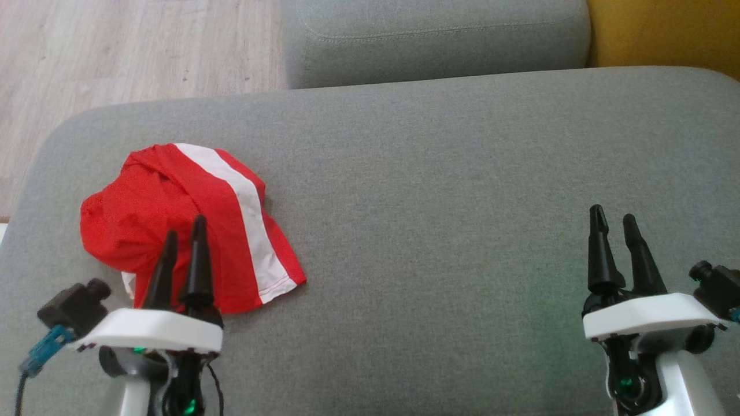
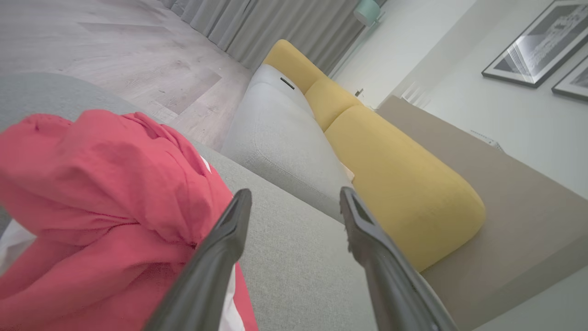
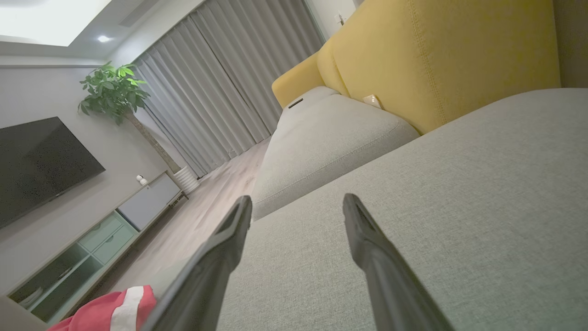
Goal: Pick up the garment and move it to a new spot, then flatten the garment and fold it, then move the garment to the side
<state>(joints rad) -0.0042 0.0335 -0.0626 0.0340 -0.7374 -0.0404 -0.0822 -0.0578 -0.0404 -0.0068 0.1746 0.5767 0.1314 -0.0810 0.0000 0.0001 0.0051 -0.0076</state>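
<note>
Just beside the open left jaws, the crumpled red garment point(image 1: 144, 214).

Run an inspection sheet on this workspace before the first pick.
Surface: grey sofa cushion, smooth fabric.
Job's things: red garment with white stripe, crumpled at the cushion's left.
Clutter: nothing seen.
Grippers: left gripper open at the garment's near edge, gripping nothing; right gripper open over bare cushion.
Cables: black cable and blue connector by the left wrist.
Surroundings: wood floor, second cushion, yellow backrest, curtains, TV, plant.
</note>
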